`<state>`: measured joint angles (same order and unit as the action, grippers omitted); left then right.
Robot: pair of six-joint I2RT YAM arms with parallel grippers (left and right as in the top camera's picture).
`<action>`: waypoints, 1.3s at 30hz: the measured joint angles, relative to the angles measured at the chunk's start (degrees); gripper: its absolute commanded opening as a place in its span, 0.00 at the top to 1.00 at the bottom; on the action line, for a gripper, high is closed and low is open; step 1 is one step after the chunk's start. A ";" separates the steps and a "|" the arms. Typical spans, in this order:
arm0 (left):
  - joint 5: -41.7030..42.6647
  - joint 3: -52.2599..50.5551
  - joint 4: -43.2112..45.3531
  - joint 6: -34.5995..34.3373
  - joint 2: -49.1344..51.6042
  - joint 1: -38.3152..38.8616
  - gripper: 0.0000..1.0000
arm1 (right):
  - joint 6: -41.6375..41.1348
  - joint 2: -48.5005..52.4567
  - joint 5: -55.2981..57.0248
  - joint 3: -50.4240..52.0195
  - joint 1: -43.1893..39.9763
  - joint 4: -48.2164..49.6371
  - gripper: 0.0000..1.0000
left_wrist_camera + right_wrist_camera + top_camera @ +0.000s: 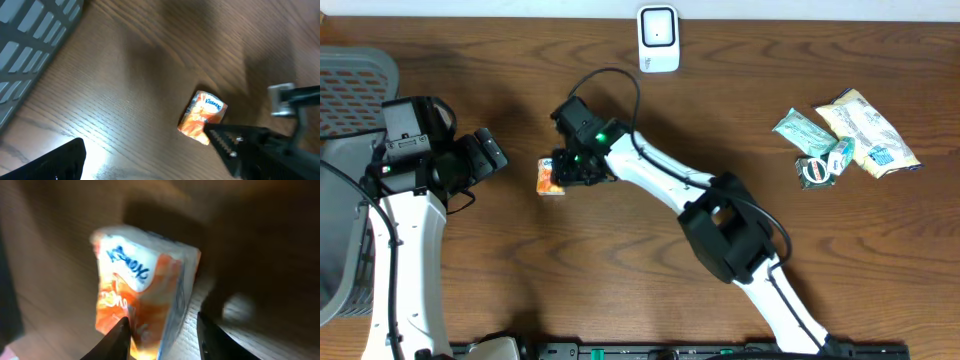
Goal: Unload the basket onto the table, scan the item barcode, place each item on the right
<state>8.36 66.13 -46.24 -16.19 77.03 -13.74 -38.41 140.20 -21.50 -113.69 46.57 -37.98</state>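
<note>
Brown wooden bench (570, 285): white scanner (658, 40), green-and-cream snack packets (865, 135) aside; right hand (561, 174) closes on orange Kleenex tissue pack (549, 181), left hand (493, 154) gapes apart.

Overhead is evenly lit, sharp; soft shadows are cast on the table (570, 280). Left wrist is dim, glare bottom-left. Right wrist: tissue pack (145, 280) is smeared by blur.
</note>
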 measured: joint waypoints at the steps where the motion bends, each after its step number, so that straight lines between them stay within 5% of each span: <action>1: -0.15 0.00 0.00 0.00 0.00 0.00 0.02 | 0.00 0.04 -0.13 0.00 0.13 0.04 0.63; 12: -0.87 0.00 -0.02 0.00 0.00 0.00 0.02 | 0.46 0.42 0.39 -0.70 1.40 -1.55 0.99; 21: -1.03 0.00 -0.02 0.11 0.00 0.00 0.02 | 14.67 0.37 -14.47 -0.90 -3.93 -6.49 0.99; 29: -1.03 0.00 -0.04 0.15 0.00 0.00 0.02 | 36.11 -5.29 -42.99 -0.57 -18.32 -21.03 0.99; 39: -1.05 0.00 -0.04 0.17 0.00 0.00 0.02 | 48.70 -6.97 -62.27 -0.57 -33.86 -31.47 0.99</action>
<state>7.31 66.13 -46.28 -16.01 77.03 -13.74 10.28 133.23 -83.77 -114.26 12.71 -69.45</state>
